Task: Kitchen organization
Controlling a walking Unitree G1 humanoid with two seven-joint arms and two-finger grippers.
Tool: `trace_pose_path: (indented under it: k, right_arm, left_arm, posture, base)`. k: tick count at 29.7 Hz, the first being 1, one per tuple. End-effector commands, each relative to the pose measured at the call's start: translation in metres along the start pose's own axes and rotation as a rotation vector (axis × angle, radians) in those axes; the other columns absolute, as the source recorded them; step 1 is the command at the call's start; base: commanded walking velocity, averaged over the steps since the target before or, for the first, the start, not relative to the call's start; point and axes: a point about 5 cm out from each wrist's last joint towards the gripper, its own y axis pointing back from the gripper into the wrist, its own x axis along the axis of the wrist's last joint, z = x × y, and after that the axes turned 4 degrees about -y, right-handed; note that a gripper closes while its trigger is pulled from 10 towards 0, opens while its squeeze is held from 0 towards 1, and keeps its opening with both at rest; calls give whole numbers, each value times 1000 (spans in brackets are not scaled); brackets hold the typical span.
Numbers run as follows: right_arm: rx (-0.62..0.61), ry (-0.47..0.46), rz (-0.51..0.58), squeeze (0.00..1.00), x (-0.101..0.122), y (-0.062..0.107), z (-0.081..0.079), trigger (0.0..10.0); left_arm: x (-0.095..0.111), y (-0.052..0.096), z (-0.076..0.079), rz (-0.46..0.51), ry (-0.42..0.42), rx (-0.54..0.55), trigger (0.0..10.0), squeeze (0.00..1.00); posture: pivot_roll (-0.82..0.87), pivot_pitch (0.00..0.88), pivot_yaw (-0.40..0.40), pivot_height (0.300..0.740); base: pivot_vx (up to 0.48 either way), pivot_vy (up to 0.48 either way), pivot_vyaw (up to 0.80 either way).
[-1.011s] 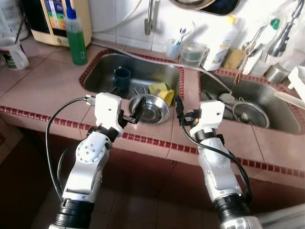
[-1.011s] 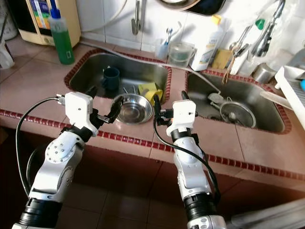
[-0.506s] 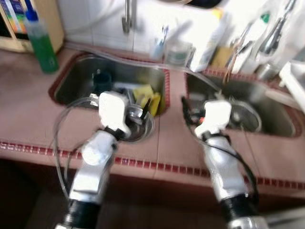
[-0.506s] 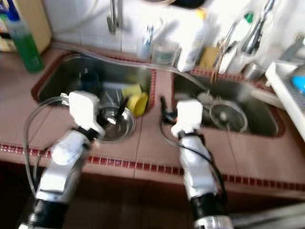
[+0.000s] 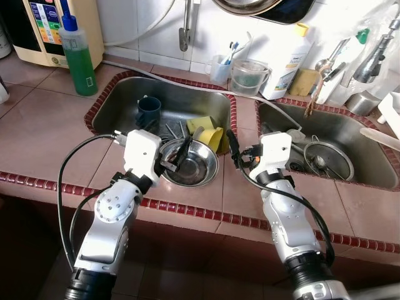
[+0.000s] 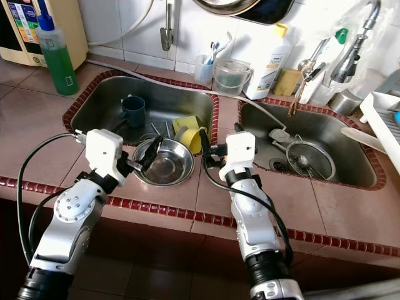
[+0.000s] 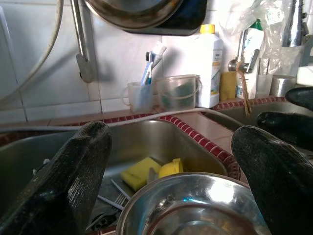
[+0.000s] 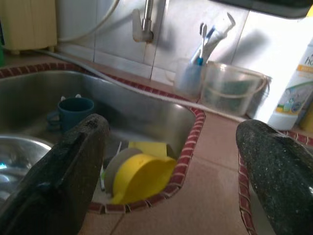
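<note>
A steel bowl (image 5: 195, 165) sits at the front of the left sink (image 5: 119, 94). Behind it lie a yellow cup (image 5: 214, 137) on its side, a yellow sponge (image 5: 199, 123) and a dark blue mug (image 5: 149, 111), with some cutlery between them. My left gripper (image 5: 175, 157) is open at the bowl's near left rim, one finger reaching over the bowl (image 7: 195, 205). My right gripper (image 5: 233, 150) is open with nothing in it. It hangs over the tiled strip between the two sinks, beside the yellow cup (image 8: 139, 176).
A green soap bottle (image 5: 80, 59) and a cream appliance (image 5: 44, 25) stand at the back left. A toothbrush cup (image 5: 220, 67), a clear tub (image 5: 250, 75) and a white bottle (image 5: 289, 59) line the back ledge. The right sink (image 5: 369, 181) holds a round strainer (image 5: 325, 157). A white rack (image 6: 386, 109) sits far right.
The whole picture swung sideways with blur and then steadied, so the camera moved. Both arms keep much the same pose, with both grippers open and the left one by the bowl.
</note>
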Motion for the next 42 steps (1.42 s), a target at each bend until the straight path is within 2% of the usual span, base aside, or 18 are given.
trace_pose_path:
  k: [1, 4, 10, 16, 25, 33, 42]
  right_arm:
    - [-11, 6, -11, 0, 2, -3, 9, 10000]
    - [7, -15, -31, 0, -1, -8, 12, 10000]
    - [63, -57, -82, 0, -8, -16, 12, 10000]
    - [133, -111, -129, 0, -12, -23, 6, 10000]
    - [211, -173, -139, 0, -9, -33, -5, 10000]
    - [257, -332, -172, 0, -13, -33, -13, 10000]
    - [282, -322, -234, 0, -20, -31, -23, 10000]
  left_arm:
    - [4, 3, 3, 11, -6, -36, 10000, 0]
    - [2, 12, 4, -2, -28, -74, 10000, 0]
    - [4, 19, 14, 0, -25, -143, 10000, 0]
    - [11, 19, 25, 31, -8, -189, 10000, 0]
    - [16, 23, 36, 50, 2, -250, 10000, 0]
    - [17, 27, 41, 42, -6, -270, 10000, 0]
    - [19, 23, 40, 49, -3, -262, 10000, 0]
  posture:
    - [-142, 107, -122, 740]
    - [-133, 106, -125, 740]
    - [-120, 98, -123, 740]
    - [-115, 94, -123, 740]
    - [-112, 87, -125, 740]
    - [-111, 110, -132, 740]
    - [-116, 122, -131, 740]
  base:
    - [0, 0, 0]
    - [0, 0, 0]
    - [0, 0, 0]
    - [0, 0, 0]
    - [0, 0, 0]
    - [0, 0, 0]
    - [0, 0, 0]
